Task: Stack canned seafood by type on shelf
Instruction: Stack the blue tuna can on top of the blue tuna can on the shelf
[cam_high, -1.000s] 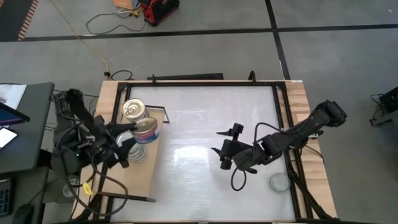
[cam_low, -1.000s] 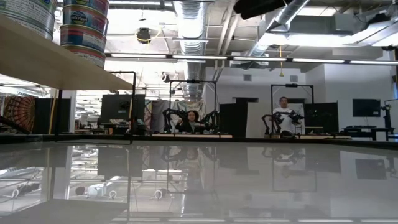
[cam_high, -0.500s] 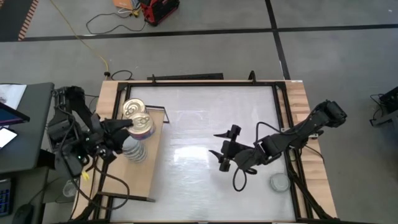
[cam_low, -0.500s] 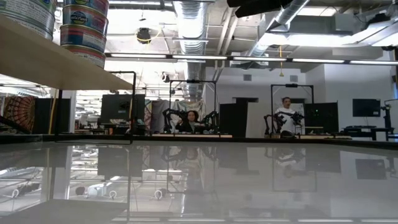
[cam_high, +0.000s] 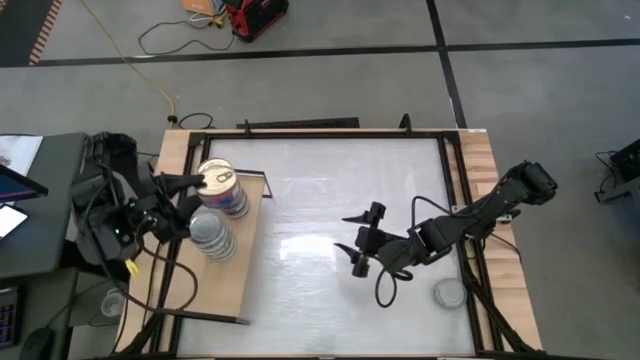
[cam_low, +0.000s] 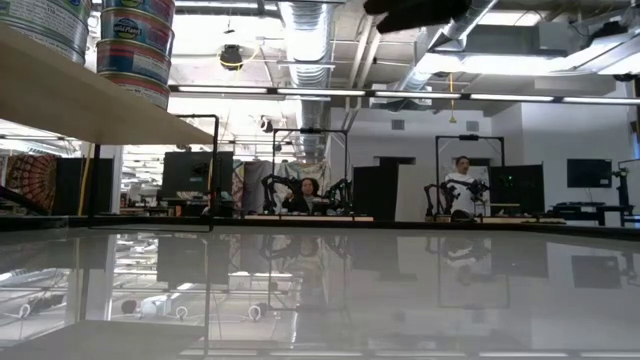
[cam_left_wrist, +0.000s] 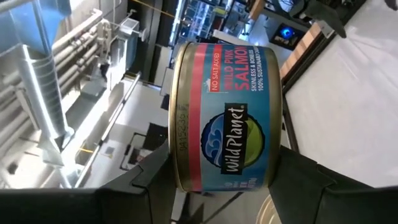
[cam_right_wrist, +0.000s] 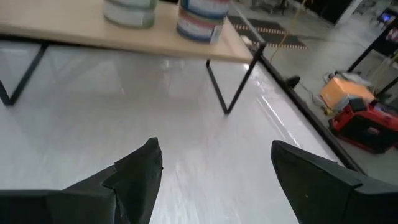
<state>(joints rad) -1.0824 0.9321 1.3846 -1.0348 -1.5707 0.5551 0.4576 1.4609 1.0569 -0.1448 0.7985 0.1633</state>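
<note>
A light wooden shelf (cam_high: 215, 290) on black legs stands at the table's left. On it stand a stack of silver-topped tins (cam_high: 210, 233) and, farther back, a stack of pink-and-blue salmon tins (cam_high: 236, 206). My left gripper (cam_high: 203, 183) reaches in level from the left. It is shut on a gold-topped salmon tin (cam_left_wrist: 227, 112) at the top of that stack. Whether the tin rests on the stack I cannot tell. One silver-topped tin (cam_high: 449, 293) lies flat on the table at the near right. My right gripper (cam_high: 352, 243) hangs open above the table's middle, with nothing between its fingers. My left gripper pinches the salmon tin between its two fingers. One finger is on the gold top (cam_left_wrist: 177, 149) and the other is under the bottom face (cam_left_wrist: 277, 149). The fingers come level from the table's left and cover only the part of the tin nearest the wrist. The tin stands upright.
A black frame (cam_high: 455, 200) runs round the white tabletop (cam_high: 300, 290), with wooden strips outside it. The shelf's black legs (cam_right_wrist: 227, 87) stand on the table. Bare tabletop lies between the shelf and my right gripper. People sit at workstations (cam_low: 305, 192) in the room beyond.
My left gripper has swung toward the table's far edge, from beside the silver-topped stack to the top of the salmon stack. It has rolled a little and stayed shut on the tin. My right gripper has tipped slightly without shifting place.
</note>
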